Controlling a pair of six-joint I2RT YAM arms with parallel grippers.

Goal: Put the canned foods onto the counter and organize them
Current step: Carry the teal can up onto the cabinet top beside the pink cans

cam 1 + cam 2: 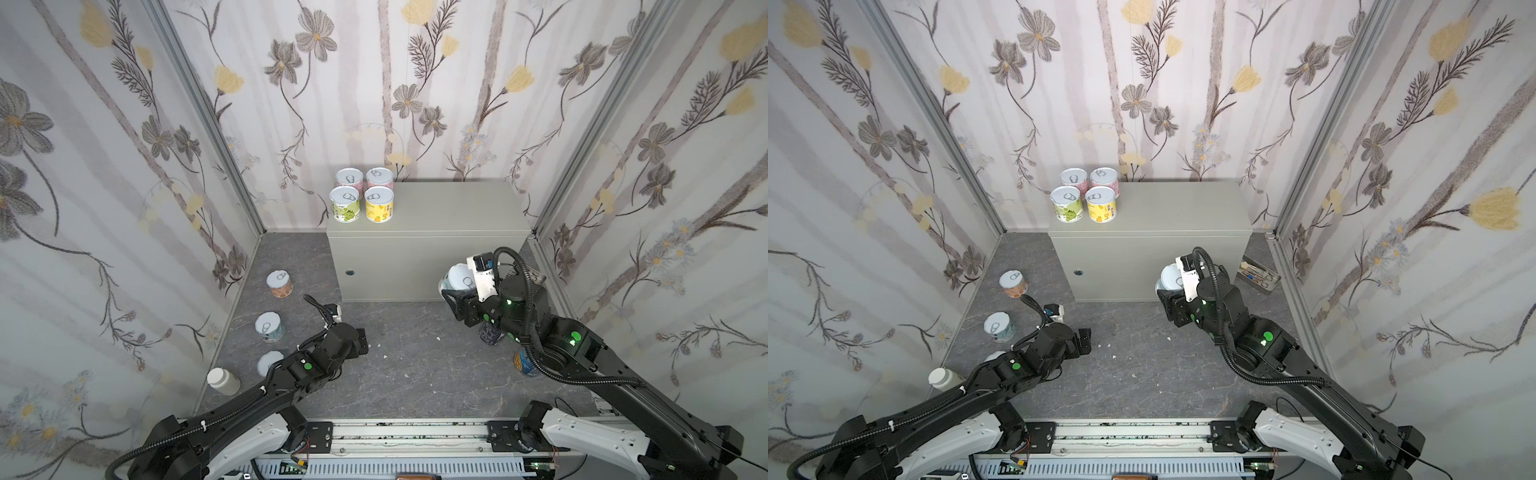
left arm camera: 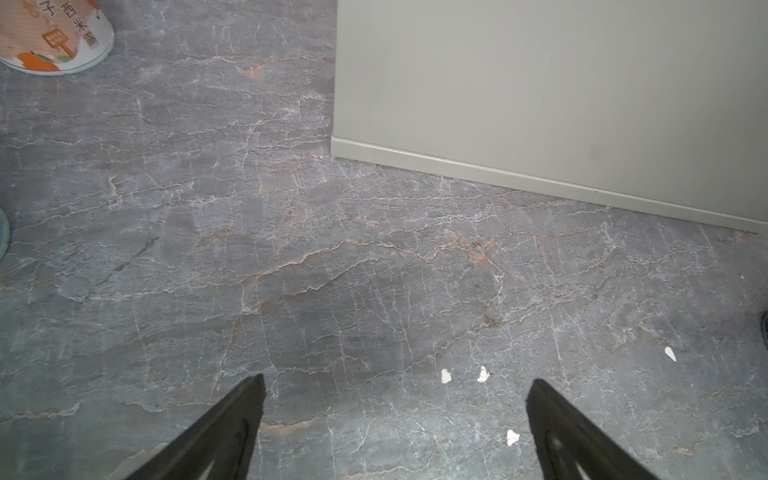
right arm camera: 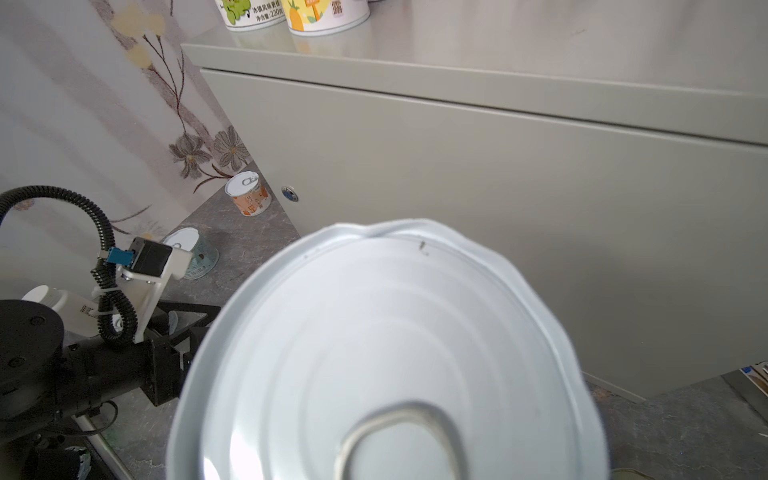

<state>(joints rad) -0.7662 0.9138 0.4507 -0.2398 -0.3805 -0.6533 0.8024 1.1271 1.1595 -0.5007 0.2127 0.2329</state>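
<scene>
Beige white-capped bottle (image 1: 223, 381) on marbled grey floor (image 1: 415, 374) near left wall; utensil tray (image 1: 1258, 277) near right wall; white flecks (image 2: 446, 375) mid-floor; floral wallpaper (image 1: 374, 83) all round

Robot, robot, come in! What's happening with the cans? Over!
Left gripper open, empty. Right gripper shut on silver-lidded can, held before counter. Four cans on top. Nothing blocking, over.

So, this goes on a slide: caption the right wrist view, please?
Held in the right jaws, a short silver-lidded pull-tab can faces the pale grey-green metal counter.
</scene>
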